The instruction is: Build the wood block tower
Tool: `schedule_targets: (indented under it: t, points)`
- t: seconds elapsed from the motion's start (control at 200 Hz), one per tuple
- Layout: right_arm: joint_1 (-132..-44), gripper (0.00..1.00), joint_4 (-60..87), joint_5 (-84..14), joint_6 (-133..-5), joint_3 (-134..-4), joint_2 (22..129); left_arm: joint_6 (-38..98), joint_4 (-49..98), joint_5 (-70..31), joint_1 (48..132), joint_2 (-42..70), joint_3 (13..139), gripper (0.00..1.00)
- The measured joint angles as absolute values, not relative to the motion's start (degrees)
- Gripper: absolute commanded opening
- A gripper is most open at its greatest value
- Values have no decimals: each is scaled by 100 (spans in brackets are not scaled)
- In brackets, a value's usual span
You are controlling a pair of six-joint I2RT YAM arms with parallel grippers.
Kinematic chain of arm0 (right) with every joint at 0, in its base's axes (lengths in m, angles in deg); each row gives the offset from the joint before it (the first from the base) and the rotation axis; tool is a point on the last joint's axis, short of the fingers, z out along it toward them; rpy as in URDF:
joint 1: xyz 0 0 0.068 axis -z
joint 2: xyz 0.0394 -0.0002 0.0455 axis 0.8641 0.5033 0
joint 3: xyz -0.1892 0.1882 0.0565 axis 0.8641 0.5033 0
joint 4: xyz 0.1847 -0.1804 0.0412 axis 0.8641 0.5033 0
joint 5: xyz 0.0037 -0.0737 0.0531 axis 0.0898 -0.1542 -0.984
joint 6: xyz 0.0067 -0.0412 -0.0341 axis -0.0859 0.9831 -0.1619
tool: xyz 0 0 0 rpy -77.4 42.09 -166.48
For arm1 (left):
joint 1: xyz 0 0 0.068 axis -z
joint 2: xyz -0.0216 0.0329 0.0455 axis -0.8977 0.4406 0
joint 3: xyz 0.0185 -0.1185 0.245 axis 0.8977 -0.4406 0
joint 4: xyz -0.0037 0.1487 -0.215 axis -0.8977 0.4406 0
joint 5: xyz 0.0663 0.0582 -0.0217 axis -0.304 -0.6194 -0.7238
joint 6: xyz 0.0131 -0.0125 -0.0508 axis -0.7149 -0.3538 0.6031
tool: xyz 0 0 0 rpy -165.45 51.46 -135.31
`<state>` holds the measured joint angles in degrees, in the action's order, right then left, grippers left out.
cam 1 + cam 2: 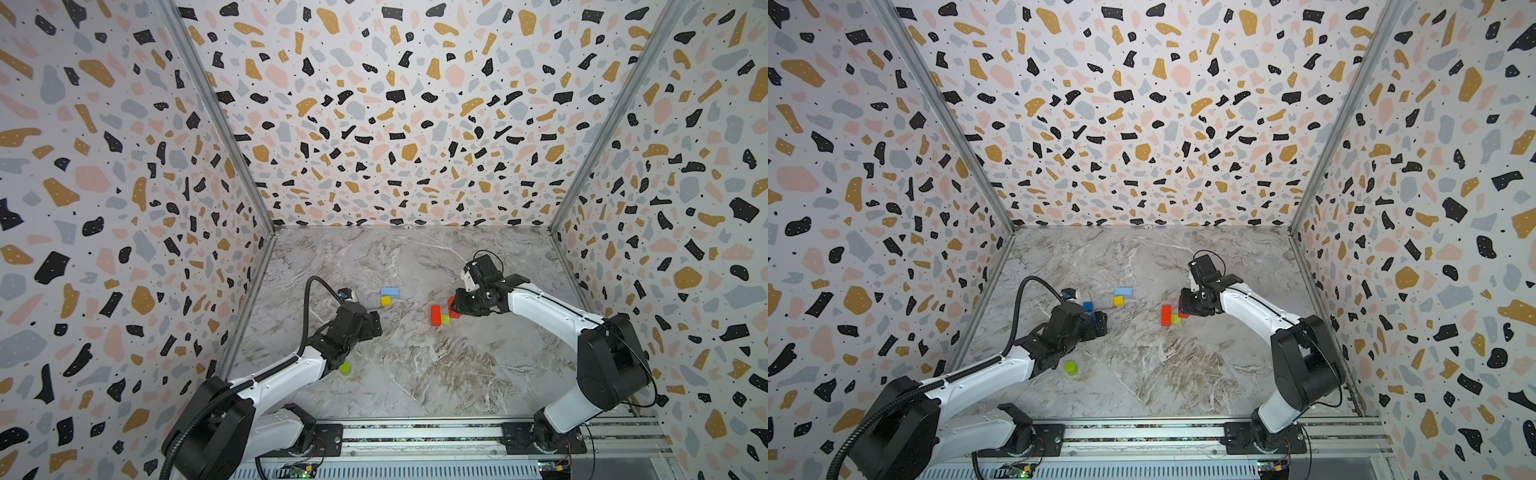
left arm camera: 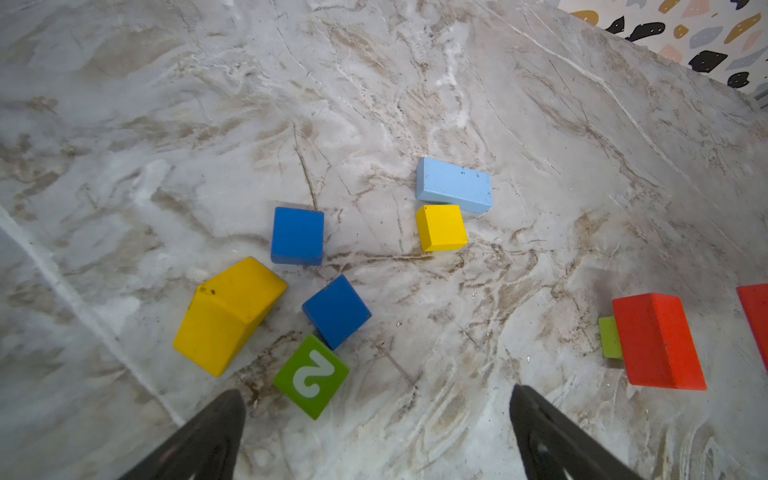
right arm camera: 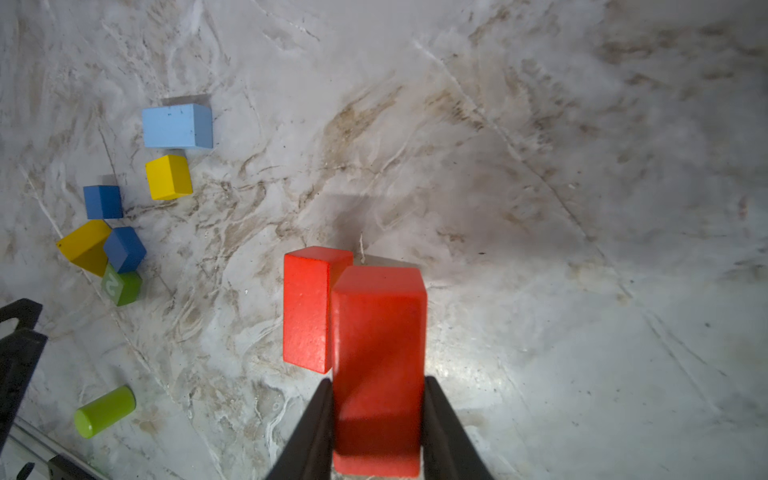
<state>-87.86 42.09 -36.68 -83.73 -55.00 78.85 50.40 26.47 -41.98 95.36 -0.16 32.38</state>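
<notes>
Arms first: L arm (image 1: 274, 378) reaches in from left, R arm (image 1: 552, 307) from right, over marble table (image 1: 415, 374). R gripper (image 3: 378, 382) pinches red bar (image 3: 378, 332) by its long sides, just beside 2nd red bar (image 3: 307, 307) lying on table w/ lime cube (image 1: 445, 319) touching it. L gripper (image 2: 378, 392) fingers spread wide, empty, near loose blocks: yellow bar (image 2: 228, 316), lt-blue bar (image 2: 453, 185), blue cube (image 2: 297, 235), 2nd blue cube (image 2: 336, 311), yellow cube (image 2: 441, 227) by lt-blue bar, green "2" cube (image 2: 311, 376). Lime cylinder (image 3: 104, 411) sits apart, by L arm.

light: bright, even | shadows: soft | edges: wide-angle warped | focus: sharp
</notes>
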Motion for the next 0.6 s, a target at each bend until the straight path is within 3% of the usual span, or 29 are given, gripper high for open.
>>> schedule_targets:
  t: [0.601]
  points:
    - [-8945,8,3905,-3681,-8539,-5271,8165,5059,2642,-4147,9508,-101,3155,100]
